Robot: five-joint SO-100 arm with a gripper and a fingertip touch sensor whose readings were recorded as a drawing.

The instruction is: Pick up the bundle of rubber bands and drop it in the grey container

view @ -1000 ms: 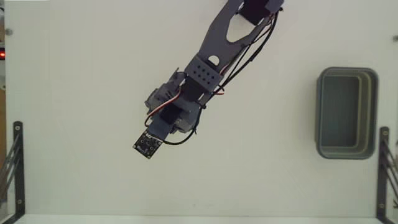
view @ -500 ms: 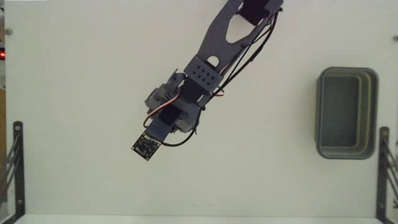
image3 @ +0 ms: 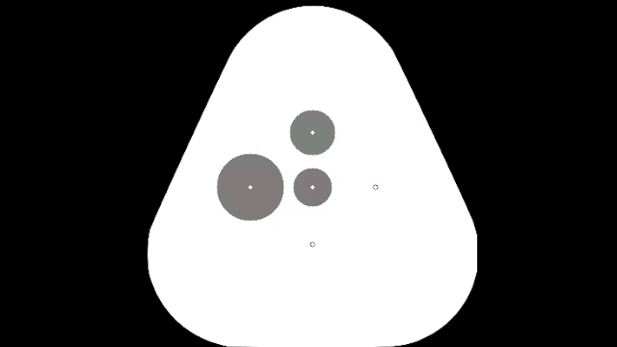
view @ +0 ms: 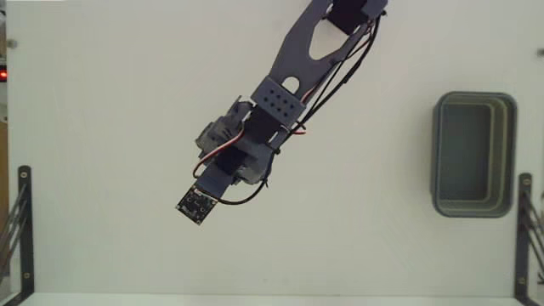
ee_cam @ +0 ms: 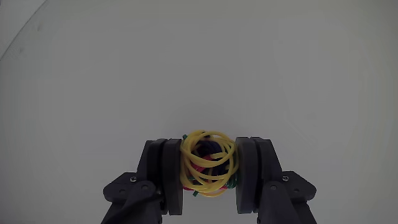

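Observation:
In the wrist view my gripper (ee_cam: 209, 155) is shut on the bundle of rubber bands (ee_cam: 209, 167), a small ball of mostly yellow loops with red, blue and green inside. The two dark fingers (ee_cam: 173, 169) press it from left and right just above the white table. In the fixed view the arm (view: 270, 106) reaches from the top down to the left of centre and covers the bundle and the fingers. Its wrist camera board (view: 195, 203) is the lowest part. The grey container (view: 438, 153) stands far to the right, apart from the arm, and its hollow looks empty.
The surface is a plain white table (view: 110, 110). Black metal brackets stand at the lower left edge (view: 22, 223) and the lower right edge (view: 526, 231) in the fixed view. A small red light (view: 2, 75) shows at the left border.
In the fixed view the wrist and its camera board have crept slightly down and to the left. The container has not moved.

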